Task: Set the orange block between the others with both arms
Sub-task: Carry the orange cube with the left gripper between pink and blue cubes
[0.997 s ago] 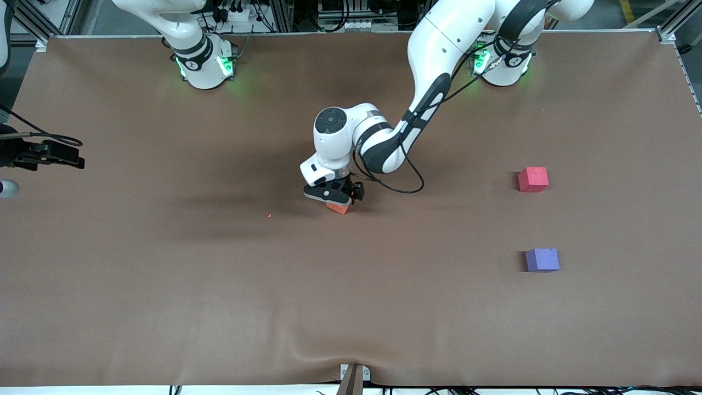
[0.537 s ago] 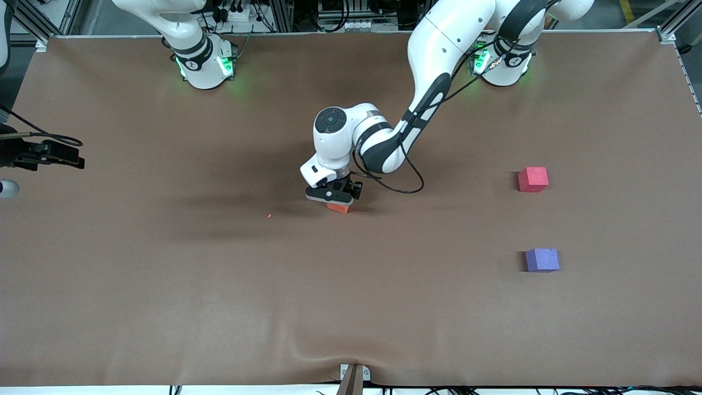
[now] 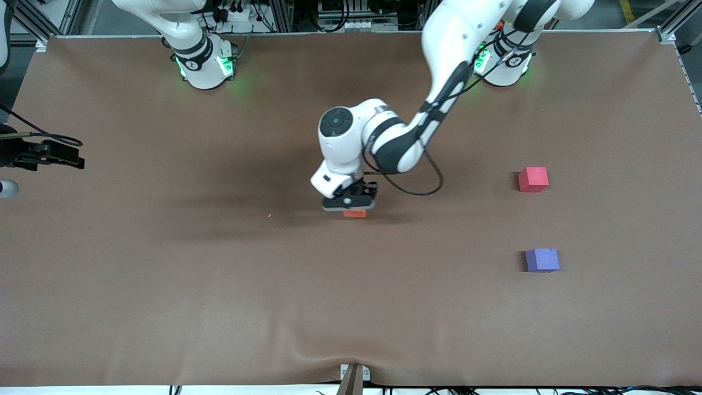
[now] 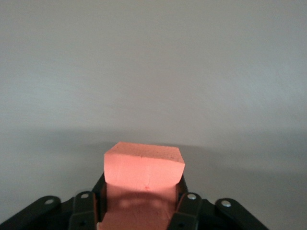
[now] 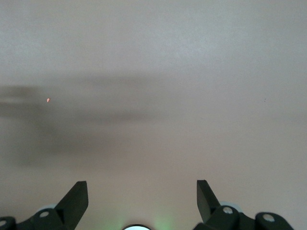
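Note:
The orange block (image 3: 355, 214) (image 4: 144, 165) is clamped between the fingers of my left gripper (image 3: 351, 208) (image 4: 141, 194), which is shut on it over the middle of the table. The block casts a shadow on the brown cloth below it. The others lie toward the left arm's end of the table. The purple-blue cube (image 3: 542, 260) is nearer the front camera than the pinkish-red cube (image 3: 533, 179), with a bare gap between them. My right gripper (image 5: 141, 184) is open over bare cloth, holds nothing, and shows at the edge of the front view.
A tiny orange crumb (image 3: 269, 215) (image 5: 48, 99) lies on the cloth, toward the right arm's end from the block. My right gripper (image 3: 41, 153) juts in at the table edge at the right arm's end. A metal bracket (image 3: 354, 376) sits at the near edge.
My left gripper closed on the orange block, then carried it a short way toward the left arm's end of the table. The two other cubes stayed put.

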### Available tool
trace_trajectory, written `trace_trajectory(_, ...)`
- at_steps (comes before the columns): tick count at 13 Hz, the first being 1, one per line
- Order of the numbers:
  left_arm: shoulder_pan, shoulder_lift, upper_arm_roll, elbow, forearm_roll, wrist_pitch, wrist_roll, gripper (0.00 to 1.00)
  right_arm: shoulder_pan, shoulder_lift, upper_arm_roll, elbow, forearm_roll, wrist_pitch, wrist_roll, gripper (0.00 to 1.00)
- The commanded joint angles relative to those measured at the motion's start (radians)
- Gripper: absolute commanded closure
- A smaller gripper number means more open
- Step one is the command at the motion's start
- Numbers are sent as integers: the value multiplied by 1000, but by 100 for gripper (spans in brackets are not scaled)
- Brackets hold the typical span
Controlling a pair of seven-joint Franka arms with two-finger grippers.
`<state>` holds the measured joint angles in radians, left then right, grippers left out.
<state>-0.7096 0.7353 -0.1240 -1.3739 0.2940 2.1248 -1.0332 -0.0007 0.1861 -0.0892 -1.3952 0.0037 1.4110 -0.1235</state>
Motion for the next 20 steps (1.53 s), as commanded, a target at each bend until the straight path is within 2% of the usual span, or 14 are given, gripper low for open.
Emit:
trace_trajectory(1,122,-92,-14,-28,-61,-87,-16,100,1,-2,-1,15,16,-7,12,0)
trace_trajectory(4,283,-123,-16,-33,-65,-166,-15,100,1,-2,-1,18,16,-7,13,0)
trace_trajectory(6,385,-163,-19,-71,-65,-213,2,100,2,-2,-3,19,16,-7,13,0)
trace_trajectory(9,545,-229,-20,-195,-64,-213,201,100,2,-2,-3,21,16,-6,13,0)
trace_trajectory(13,663,-299,-19,-359,-55,-204,419,100,2,-2,-1,27,16,-6,13,0)
trace_trajectory(15,725,-332,-19,-430,-50,-178,501,100,2,-2,-3,28,16,-6,13,0)
trace_trajectory(18,786,-372,-20,-545,-52,-65,596,100,2,-2,-1,28,16,-6,13,0)
trace_trajectory(20,812,-366,-20,-580,-52,6,601,100,4,-2,-1,28,16,-6,13,0)
